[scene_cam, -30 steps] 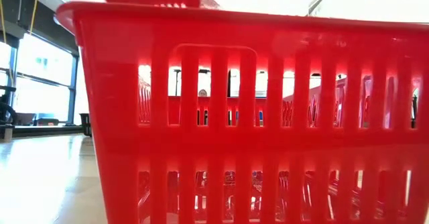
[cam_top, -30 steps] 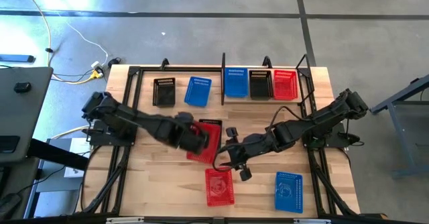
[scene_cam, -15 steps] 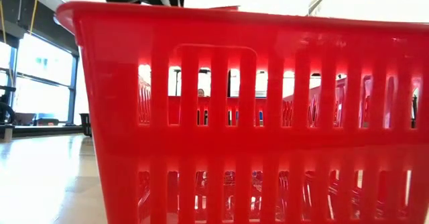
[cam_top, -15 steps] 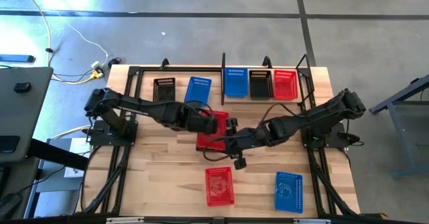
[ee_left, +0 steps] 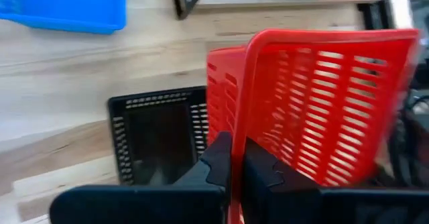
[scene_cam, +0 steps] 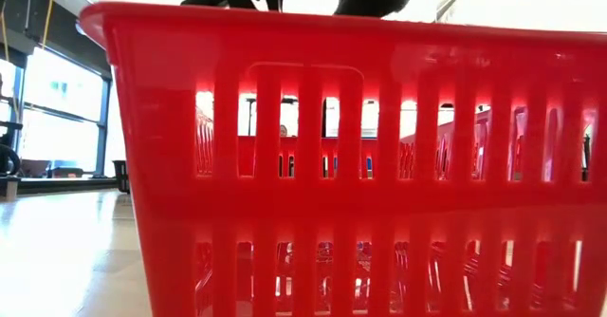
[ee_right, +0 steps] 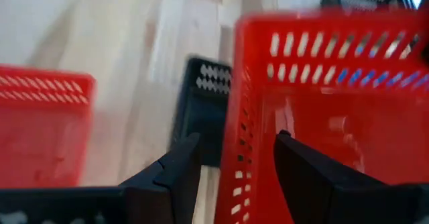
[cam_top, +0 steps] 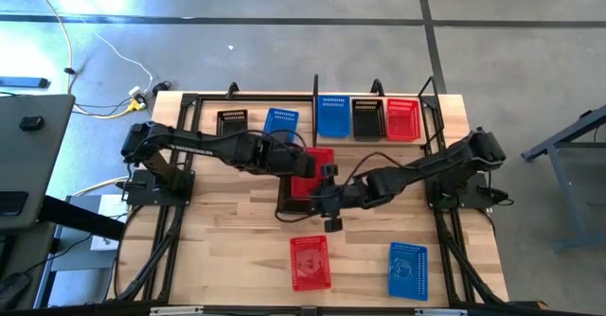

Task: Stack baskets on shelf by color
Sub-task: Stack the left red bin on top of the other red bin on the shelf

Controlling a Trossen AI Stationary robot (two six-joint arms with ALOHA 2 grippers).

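I have both arms meeting over the middle of the bench (cam_top: 218, 231), with a red basket (cam_top: 312, 169) lifted between them. My left gripper (ee_left: 236, 163) is pinched tight on that basket's rim, its fingers closed to a thin slit around the red edge. My right gripper (ee_right: 231, 160) sits at the basket's opposite side with its fingers partly open, one outside the wall and one inside; I cannot tell whether either finger touches the plastic.

Under the held basket a black basket (ee_left: 157, 140) lies flat on the wood, just beside the red wall in the left wrist view.

The shelf (cam_top: 379, 96) runs along the far edge, right of centre, carrying a blue, a black and a red basket side by side. Left of it along the far edge stand another black basket (cam_top: 232, 123) and a blue basket (cam_top: 280, 120).

Near the front edge a second red basket (cam_top: 310, 262) and a blue basket (cam_top: 407, 270) sit well apart, with bare wood between them and toward the front left corner.
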